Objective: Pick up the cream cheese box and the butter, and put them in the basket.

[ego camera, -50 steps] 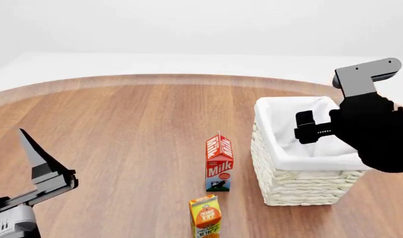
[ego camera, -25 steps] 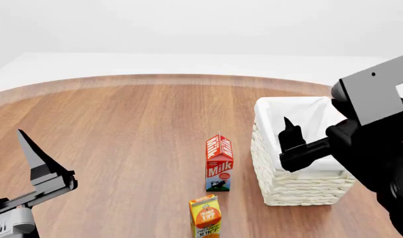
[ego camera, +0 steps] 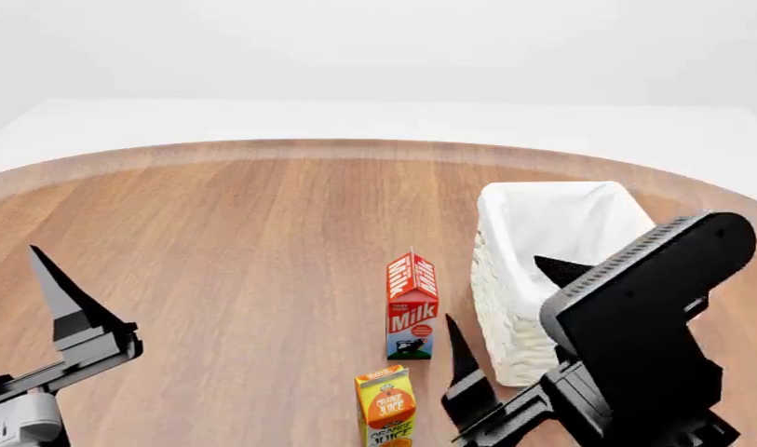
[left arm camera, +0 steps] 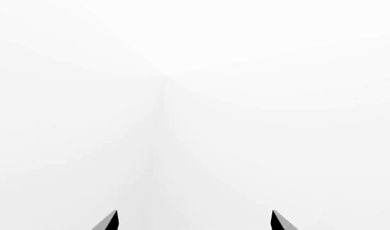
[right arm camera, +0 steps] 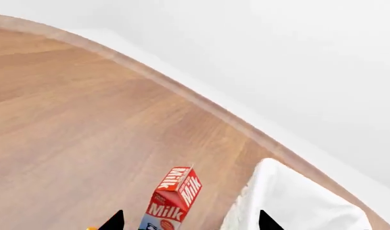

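Wooden tabletop point(ego camera: 229, 242) under white walls: nearest you stands the orange juice carton point(ego camera: 387, 407), with your right gripper point(ego camera: 508, 335) just right of it, jaws spread and empty. Beyond sit the milk carton point(ego camera: 412, 305) and, to its right, the basket point(ego camera: 527, 242). Your left gripper point(left arm camera: 193, 220) waits open, near left. Neither cream cheese box nor butter shows — so no bearing or nearer arm can be judged yet.
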Controlling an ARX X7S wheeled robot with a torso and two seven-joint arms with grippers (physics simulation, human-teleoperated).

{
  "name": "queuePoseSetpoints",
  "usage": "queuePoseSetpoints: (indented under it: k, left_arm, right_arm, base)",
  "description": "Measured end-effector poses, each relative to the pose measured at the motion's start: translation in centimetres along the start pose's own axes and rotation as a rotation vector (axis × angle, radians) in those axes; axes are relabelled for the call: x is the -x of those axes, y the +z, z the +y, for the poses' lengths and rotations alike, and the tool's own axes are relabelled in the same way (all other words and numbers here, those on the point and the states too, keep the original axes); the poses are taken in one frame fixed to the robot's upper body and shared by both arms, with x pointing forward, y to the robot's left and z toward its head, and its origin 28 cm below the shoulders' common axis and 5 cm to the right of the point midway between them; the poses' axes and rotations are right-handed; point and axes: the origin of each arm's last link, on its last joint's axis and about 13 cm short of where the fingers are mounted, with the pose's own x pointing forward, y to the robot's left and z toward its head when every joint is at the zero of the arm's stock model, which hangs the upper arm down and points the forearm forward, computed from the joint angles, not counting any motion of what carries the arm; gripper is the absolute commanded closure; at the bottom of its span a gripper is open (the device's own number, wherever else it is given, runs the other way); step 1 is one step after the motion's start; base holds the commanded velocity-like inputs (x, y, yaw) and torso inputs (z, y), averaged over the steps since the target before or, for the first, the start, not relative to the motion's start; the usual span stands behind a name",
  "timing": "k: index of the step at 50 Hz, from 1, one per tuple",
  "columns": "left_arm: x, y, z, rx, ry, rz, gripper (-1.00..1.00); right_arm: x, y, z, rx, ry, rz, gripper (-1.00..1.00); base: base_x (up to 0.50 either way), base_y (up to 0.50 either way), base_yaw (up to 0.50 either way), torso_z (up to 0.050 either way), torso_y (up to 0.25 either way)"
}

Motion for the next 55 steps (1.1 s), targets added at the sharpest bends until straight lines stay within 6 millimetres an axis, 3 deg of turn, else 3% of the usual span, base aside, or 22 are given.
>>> queuePoseSetpoints:
  k: [15, 34, 55]
  left_arm:
    - [0.0, 0.0, 0.1, -0.001, 0.005, 0.000, -1.00]
    - [0.1, 0.0, 0.1, -0.001, 0.000, 0.002, -1.00]
    - [0.1, 0.3, 0.5, 0.006, 0.019, -0.003, -1.00]
  right_arm:
    - [-0.3, -2.7, 3.9, 0.026, 0.198, 0.026, -1.00]
    - [0.0, -4.8, 8.1, -0.043, 0.388, 0.092, -1.00]
    - [-1.1, -5.5, 11.9, -0.389, 0.238, 0.194, -1.00]
  base:
    - [0.00, 0.00, 0.00, 0.000, 0.000]
    - [0.00, 0.00, 0.00, 0.000, 0.000]
    - [0.00, 0.00, 0.00, 0.000, 0.000]
